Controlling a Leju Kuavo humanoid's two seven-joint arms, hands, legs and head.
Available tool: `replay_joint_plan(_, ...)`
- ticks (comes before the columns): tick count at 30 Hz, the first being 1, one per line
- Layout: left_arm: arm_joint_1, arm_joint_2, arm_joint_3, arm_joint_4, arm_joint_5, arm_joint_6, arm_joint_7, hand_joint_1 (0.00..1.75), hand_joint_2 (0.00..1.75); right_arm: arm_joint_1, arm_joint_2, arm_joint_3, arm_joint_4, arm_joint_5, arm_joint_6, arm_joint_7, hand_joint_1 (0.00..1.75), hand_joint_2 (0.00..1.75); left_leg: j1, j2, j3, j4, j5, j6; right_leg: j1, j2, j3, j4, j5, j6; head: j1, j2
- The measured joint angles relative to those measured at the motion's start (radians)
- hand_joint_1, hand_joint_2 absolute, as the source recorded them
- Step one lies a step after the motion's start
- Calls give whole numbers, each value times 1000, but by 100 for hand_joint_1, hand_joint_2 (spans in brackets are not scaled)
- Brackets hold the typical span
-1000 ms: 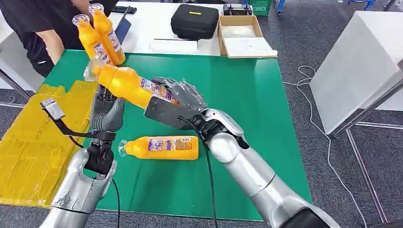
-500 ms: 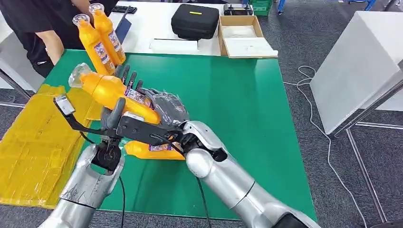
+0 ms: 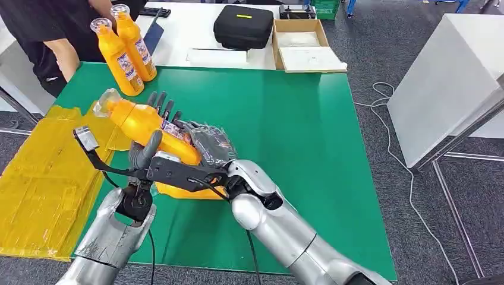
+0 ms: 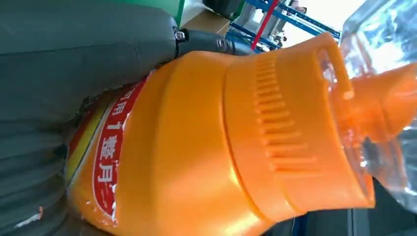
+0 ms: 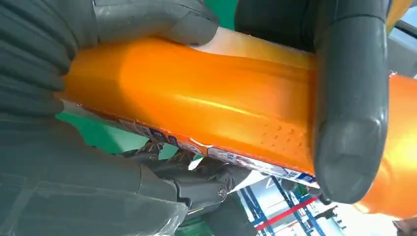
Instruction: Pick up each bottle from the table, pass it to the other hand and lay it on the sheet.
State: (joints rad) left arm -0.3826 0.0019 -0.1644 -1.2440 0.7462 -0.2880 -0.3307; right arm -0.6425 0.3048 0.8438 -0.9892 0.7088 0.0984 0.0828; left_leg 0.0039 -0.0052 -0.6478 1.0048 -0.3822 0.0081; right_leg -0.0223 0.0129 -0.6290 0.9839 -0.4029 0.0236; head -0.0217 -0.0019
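Head view: held bottle up above the green table, orange, tilted, clear cap toward the far left, base toward the near right. Right hand wrapped round the lower body of it, under a crinkled clear cover. Left hand against the same bottle from the left side, dark fingers rising behind it, thick grey thumb across the near face. Cannot tell from here how firmly the left hand grasps. Right wrist view: right hand clenched on the orange body, a grey finger lying over the bottle. Left wrist view: bottle shoulder and ribbed collar close up, red label beside the grey hand cover.

Lying bottle flat on the table just beneath both hands, mostly hidden. Two upright bottles at the far left corner of the table, touching each other. Yellow sheet left of the table, crumpled, overlapping its left edge. Person's arm at the far left. Black case and cardboard box on the white table beyond.
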Motion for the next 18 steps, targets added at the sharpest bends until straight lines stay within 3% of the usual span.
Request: replay_joint_plan(18, -7, -1, 18, 43, 19, -57, 2, 175, 175, 15, 6, -23, 51, 26, -6, -35, 169, 175, 0, 1, 0, 0, 0, 0, 0, 0, -1, 0, 0, 0, 0, 0)
